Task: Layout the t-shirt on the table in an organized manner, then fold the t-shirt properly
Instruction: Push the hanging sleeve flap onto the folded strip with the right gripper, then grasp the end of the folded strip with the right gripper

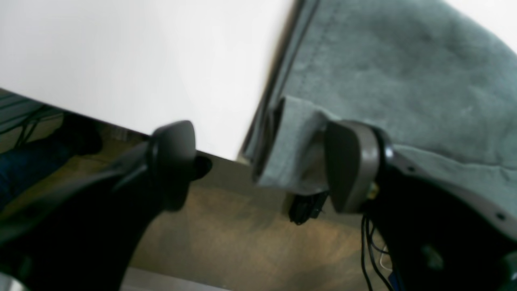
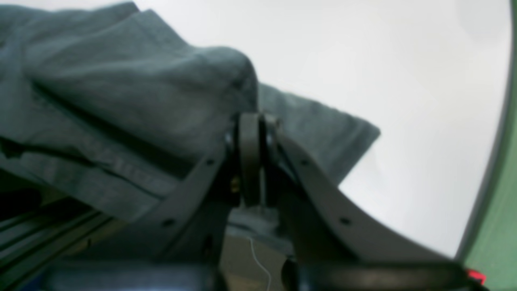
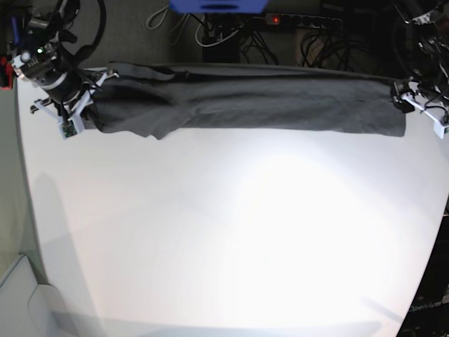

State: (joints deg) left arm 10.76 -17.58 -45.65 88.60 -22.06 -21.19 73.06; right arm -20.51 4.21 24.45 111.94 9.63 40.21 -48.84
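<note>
The dark grey t-shirt (image 3: 245,102) lies stretched in a long band along the far edge of the white table (image 3: 231,232). In the base view my right gripper (image 3: 85,98) is at the band's left end. Seen from the right wrist, that gripper (image 2: 250,157) is shut, with the t-shirt (image 2: 133,89) bunched over its tips and pinched between the fingers. My left gripper (image 3: 408,100) is at the band's right end. It stands open (image 1: 262,159) at the table's edge, and a folded corner of the t-shirt (image 1: 404,72) rests against one finger (image 1: 351,165).
Cables and a power strip (image 3: 302,21) lie on the floor behind the table's far edge. A blue object (image 3: 217,5) sits past that edge. The table's left rim (image 3: 21,210) curves toward the near corner.
</note>
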